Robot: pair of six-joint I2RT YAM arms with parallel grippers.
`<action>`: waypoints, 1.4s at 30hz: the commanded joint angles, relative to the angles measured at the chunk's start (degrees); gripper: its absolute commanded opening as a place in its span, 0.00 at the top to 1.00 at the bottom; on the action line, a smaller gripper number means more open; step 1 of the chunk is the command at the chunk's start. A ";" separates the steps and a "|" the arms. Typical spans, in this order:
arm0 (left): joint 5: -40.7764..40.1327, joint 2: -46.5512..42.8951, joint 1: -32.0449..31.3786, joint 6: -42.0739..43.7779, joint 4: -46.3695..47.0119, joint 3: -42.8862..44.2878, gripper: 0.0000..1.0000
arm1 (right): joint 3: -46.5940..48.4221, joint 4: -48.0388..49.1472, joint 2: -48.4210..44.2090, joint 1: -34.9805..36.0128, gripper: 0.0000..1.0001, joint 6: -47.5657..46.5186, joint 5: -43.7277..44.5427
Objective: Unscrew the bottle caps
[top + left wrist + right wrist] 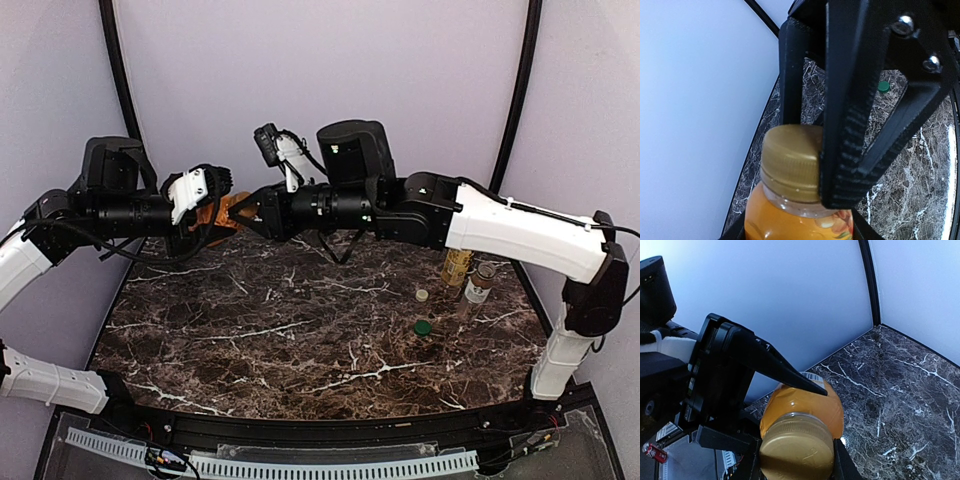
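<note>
The short orange bottle [222,213] hangs on its side in the air over the far left of the table, between the two grippers. My left gripper [207,212] is shut on its body [790,220]. Its gold-orange cap [797,452] points at my right gripper [796,462], whose fingers [842,465] press on both sides of the cap. In the left wrist view one ridged right finger [850,150] covers the cap's [790,160] side. A cream-white cap [422,295] and a dark green cap [423,327] lie loose on the table.
A tall yellow-green tea bottle [457,267] and a small clear bottle [480,285] stand uncapped at the right of the marble table [280,330]. The green cap [883,86] shows far off in the left wrist view. Pale walls close the back and sides.
</note>
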 commanded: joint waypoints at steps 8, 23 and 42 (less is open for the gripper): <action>5.52 -2.96 -0.53 -0.39 -3.28 -3.69 0.18 | -6.70 6.48 -5.82 -0.85 1.00 -5.71 -8.78; 7.03 -2.13 -0.59 -1.95 -3.67 -2.35 0.38 | -11.13 9.16 -8.25 -0.89 1.00 -5.58 -11.61; -13.41 -3.32 -1.57 12.34 7.87 -8.09 0.66 | -12.43 5.39 -11.04 -3.74 0.18 11.16 -6.87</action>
